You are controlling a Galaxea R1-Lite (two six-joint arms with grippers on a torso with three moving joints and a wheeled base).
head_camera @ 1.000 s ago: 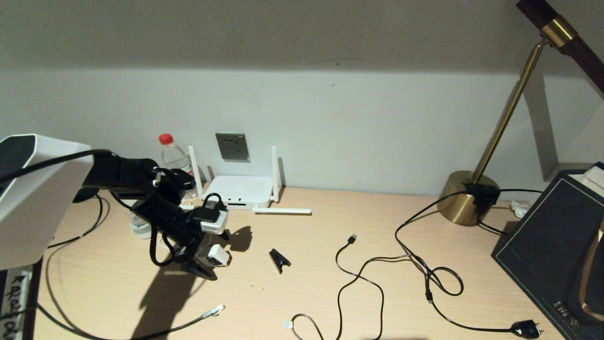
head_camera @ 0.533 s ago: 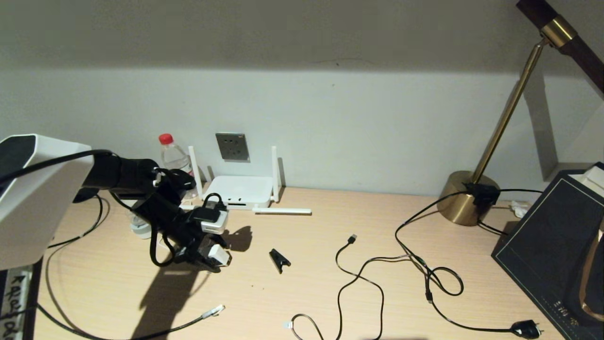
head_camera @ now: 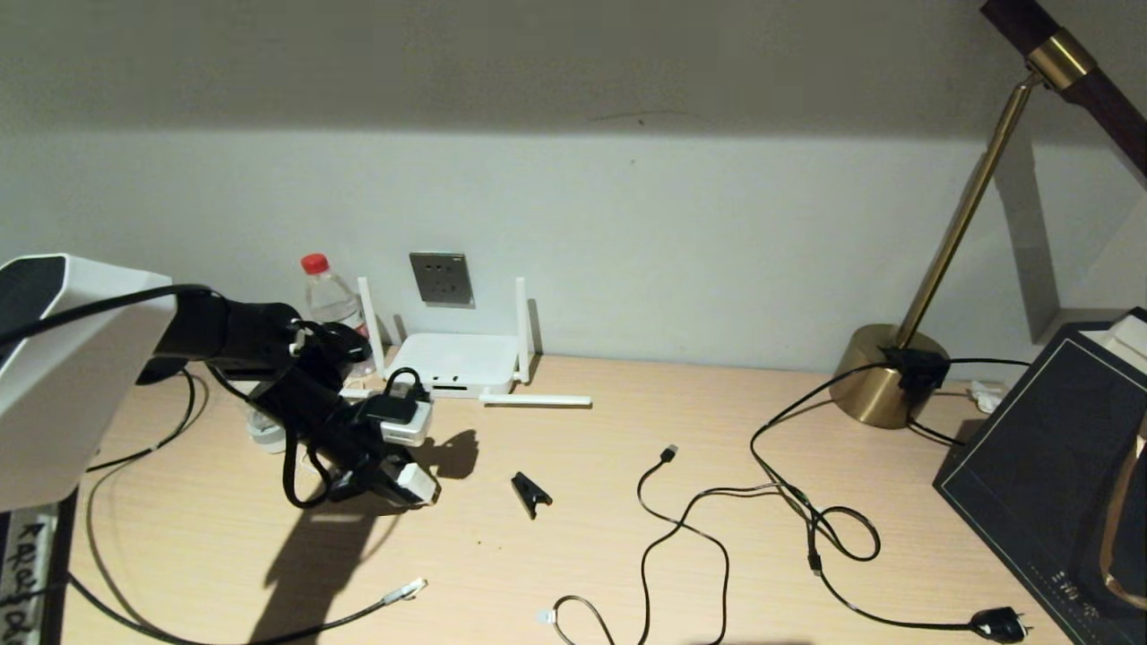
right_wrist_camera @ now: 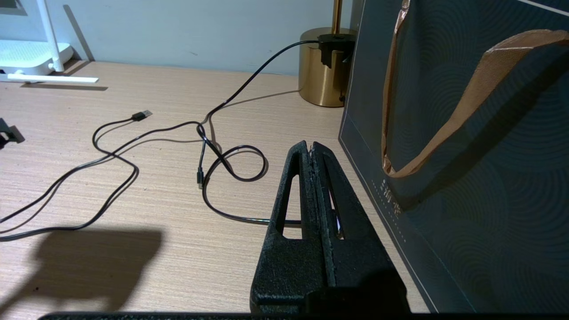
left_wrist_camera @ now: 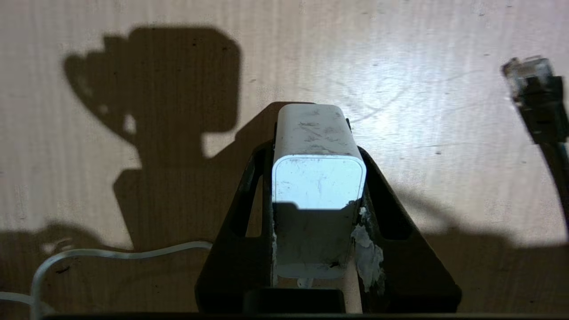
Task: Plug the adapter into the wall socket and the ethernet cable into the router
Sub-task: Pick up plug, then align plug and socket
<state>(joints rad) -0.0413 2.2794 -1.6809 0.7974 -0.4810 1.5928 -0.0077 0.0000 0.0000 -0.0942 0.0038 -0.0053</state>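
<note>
Pale wood ran the width of the desk (head_camera: 627, 502) under a light wall, the left edge partly blocked by the robot's own white housing. At the left, the left gripper (left_wrist_camera: 318, 178) was low over the desk with its black fingers (left_wrist_camera: 249, 195) pressed against both sides of the adapter (left_wrist_camera: 318, 178), a white cube whose plug face was turned away and could not be seen; its thin white cord (left_wrist_camera: 111, 254) trailed off out of view. Near the front edge lay the ethernet cable (head_camera: 269, 630), its clear connector (head_camera: 405, 589) unplugged and its far end cut off by the frame. Behind the arm stood the router (head_camera: 457, 361), its port slot in clear view, with the wall socket (head_camera: 441, 278) just above it. Farther right, a thin black USB cable (head_camera: 681, 528) looped across the desk. The right gripper (right_wrist_camera: 312, 149), beside a dark paper bag (right_wrist_camera: 466, 155), was pinched together on nothing.
</note>
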